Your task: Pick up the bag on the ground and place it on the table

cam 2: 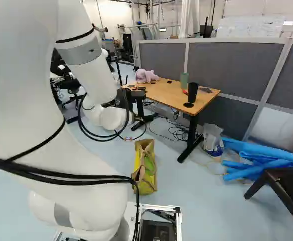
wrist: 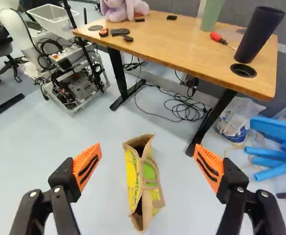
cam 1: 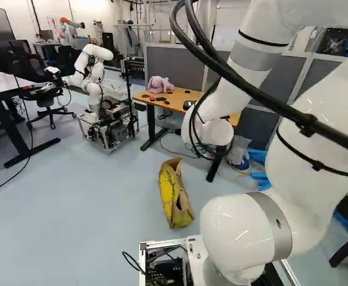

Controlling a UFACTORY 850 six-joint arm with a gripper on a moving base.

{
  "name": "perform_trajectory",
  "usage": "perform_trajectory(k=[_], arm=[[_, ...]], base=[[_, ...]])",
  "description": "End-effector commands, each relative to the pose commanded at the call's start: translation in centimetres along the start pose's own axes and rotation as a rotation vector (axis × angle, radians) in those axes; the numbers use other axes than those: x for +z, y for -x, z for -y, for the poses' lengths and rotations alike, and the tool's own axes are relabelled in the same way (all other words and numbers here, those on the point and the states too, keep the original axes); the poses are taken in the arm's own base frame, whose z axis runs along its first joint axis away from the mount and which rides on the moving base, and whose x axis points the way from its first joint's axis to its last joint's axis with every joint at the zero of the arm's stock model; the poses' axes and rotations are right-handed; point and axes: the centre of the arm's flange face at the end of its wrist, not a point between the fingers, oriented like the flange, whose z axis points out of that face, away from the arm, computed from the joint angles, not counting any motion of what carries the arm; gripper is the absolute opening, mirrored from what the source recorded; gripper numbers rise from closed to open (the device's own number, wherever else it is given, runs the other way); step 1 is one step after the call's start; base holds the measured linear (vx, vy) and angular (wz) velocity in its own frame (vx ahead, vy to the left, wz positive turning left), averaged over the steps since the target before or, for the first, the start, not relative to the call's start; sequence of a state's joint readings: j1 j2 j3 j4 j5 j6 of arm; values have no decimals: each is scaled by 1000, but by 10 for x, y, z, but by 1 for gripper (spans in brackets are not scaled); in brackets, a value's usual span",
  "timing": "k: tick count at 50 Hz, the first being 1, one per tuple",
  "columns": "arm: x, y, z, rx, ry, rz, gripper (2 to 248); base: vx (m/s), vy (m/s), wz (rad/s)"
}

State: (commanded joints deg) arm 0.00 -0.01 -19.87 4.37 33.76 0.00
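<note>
Black two-finger gripper with orange pads (wrist: pixel 148 152): spread wide, nothing gripped. Long yellow, green and brown bag with a gaping top (wrist: pixel 144 181) is on the pale blue-grey floor (cam 1: pixel 72 208), ahead of the gripper, roughly between the lines of its fingers, short of the wooden table with black legs (wrist: pixel 172 41).

Step looks like the approach; lift and place not done.

Main risk: a bad descent. Too high, the fingers may catch only loose rim or a strap, and the bag could slip or tear; too low, tips hit the floor. Off-centre, one finger may land in the mouth or shove the bag away. Walls look thin and floppy, so they may fold instead of giving a firm hold. Contents, if any: can't tell; weight could swing or tip it.

Carry risk: a hanging bag could snag on the tabletop edge or near black leg (wrist: pixel 209 120) if raised too little. On top, a careless set-down might knock over the tall black cup (wrist: pixel 259 34) or green cylinder (wrist: pixel 212 12), or push the red-handled screwdriver (wrist: pixel 219 37). A soft bag left near the edge may slump off.
</note>
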Motion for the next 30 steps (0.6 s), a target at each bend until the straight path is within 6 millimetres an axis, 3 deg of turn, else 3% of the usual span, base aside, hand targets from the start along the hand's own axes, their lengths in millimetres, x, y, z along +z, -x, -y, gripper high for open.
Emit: perform_trajectory(k=[30], arm=[[44, -8, 10, 73, 25, 290, 247]], base=[[0, 0, 0]])
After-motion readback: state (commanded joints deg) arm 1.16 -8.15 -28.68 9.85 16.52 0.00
